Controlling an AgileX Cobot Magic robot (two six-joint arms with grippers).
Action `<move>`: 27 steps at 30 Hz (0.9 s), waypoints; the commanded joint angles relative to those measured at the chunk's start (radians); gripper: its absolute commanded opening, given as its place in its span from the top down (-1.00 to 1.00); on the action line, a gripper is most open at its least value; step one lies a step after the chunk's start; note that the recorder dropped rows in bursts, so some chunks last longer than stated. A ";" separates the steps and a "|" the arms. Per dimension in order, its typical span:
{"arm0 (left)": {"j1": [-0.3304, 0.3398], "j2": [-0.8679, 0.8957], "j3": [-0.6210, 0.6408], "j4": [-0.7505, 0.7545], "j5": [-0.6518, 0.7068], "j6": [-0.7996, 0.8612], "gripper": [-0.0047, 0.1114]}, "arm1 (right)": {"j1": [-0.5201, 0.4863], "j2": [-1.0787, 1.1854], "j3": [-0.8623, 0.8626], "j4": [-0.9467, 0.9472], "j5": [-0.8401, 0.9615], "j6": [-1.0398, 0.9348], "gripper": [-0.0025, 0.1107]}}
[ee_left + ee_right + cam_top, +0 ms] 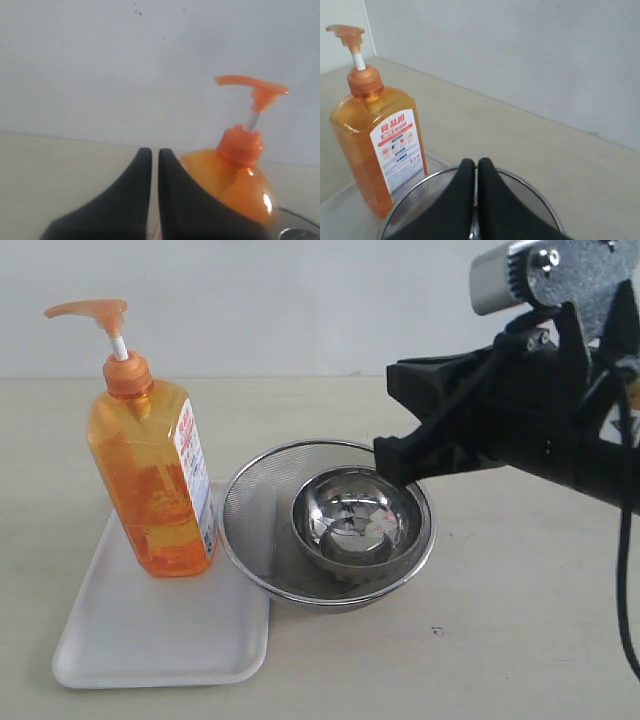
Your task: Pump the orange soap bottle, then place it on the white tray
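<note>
Orange soap bottle (150, 480): stands upright on the white tray (150, 640), at the tray's far end. Long axis vertical. Pump head raised, white stem showing, spout pointing away from the bowls.

Left fingers (140, 170): pressed together, holding nothing. The left wrist view shows the bottle close ahead and just to one side of them. This arm is out of the exterior view.

Right fingers (410, 460): pressed together, empty. They hang above the steel mesh bowl (250, 510), well apart from the bottle, with the bowl's near rim between.

Judgement: the left arm is nearer. A pump stroke would have to come down along the vertical axis onto the pump head, so the shut fingers would need to get above it first. Whether it has been pumped cannot be told. The bottle already sits on the tray.

Count: one bottle, one tray, one mesh bowl touching the tray's edge, one polished steel bowl (350, 525) inside the mesh bowl, all on the counter (500, 620).
</note>
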 commanded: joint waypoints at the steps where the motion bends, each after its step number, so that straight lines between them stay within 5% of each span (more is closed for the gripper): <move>1: -0.007 -0.111 0.047 0.150 0.038 -0.148 0.84 | -0.004 -0.062 0.073 -0.001 -0.033 0.012 0.96; 14: -0.007 -0.531 0.084 0.523 0.239 -0.526 0.84 | -0.004 -0.281 0.295 0.022 -0.162 0.041 0.96; 27: -0.007 -0.801 0.130 0.601 0.349 -0.635 0.84 | -0.004 -0.422 0.499 0.050 -0.286 0.039 0.96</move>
